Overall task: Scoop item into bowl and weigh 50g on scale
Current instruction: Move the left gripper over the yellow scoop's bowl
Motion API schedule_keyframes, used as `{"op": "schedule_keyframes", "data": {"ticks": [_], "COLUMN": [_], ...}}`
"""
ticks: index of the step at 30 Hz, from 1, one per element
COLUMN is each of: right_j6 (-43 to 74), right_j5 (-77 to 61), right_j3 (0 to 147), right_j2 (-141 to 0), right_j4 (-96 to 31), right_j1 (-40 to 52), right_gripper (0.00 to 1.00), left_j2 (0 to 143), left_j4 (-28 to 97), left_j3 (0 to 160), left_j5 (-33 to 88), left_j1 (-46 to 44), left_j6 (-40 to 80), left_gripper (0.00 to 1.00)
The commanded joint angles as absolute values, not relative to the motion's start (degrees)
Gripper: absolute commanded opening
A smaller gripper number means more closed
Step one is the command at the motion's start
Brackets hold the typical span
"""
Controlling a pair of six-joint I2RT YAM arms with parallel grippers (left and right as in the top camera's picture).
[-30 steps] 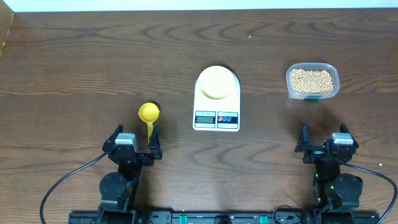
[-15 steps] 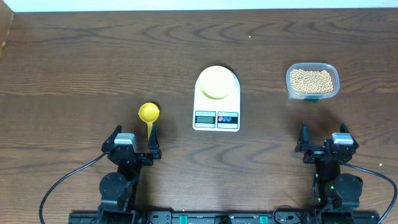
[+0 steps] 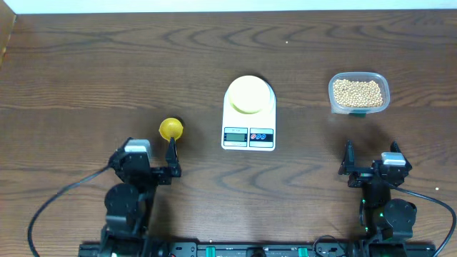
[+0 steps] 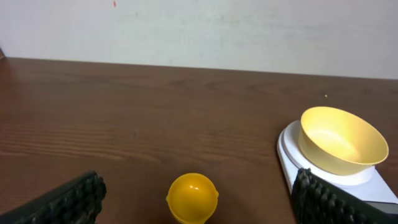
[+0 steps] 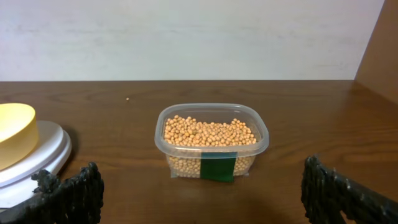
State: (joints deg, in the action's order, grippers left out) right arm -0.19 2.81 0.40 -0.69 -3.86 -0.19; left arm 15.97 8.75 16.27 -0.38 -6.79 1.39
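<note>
Both claws are spread wide and hold nothing. The small yellow plastic scoop [image 3: 171,128] lies just ahead of the left claw [image 3: 148,151]. A pinch off its handle could skid it across the dark wooden surface [image 3: 86,71].

The clear rectangular plastic tub [image 3: 358,93], straight ahead of the right claw [image 3: 371,153], is about two-thirds full of small tan beans [image 5: 208,132], but a deep dig may spill them.

The pale yellow round bowl [image 3: 248,94] sits empty on the white flat digital scale [image 3: 248,135], ahead and right of the left claw. A knock could shift it.
</note>
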Motion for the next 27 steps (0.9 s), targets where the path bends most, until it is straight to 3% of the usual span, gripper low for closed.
{"op": "schedule_keyframes", "data": {"ticks": [1,10,27], "right_j6": [0.8,0.8,0.8], "right_j5": [3.29,3.27,3.27], "right_j3": [0.32,0.32,0.32], "right_j2": [-0.3,-0.3,-0.3], "right_j4": [-4.05,-4.05,-4.05], "right_j1": [0.21,0.21,0.21], "right_gripper": [0.99,0.99,0.99], "left_j2": [21.93,35.81,59.83], "left_j4": [9.98,18.92,53.91], "left_j3": [21.1,34.68,69.82], "left_j5": [-1.13,-1.13,-0.4], "left_j1": [-6.66,-6.66,-2.17], "left_j6": [0.4,0.01,4.69], "left_gripper": [0.98,0.98,0.97]}}
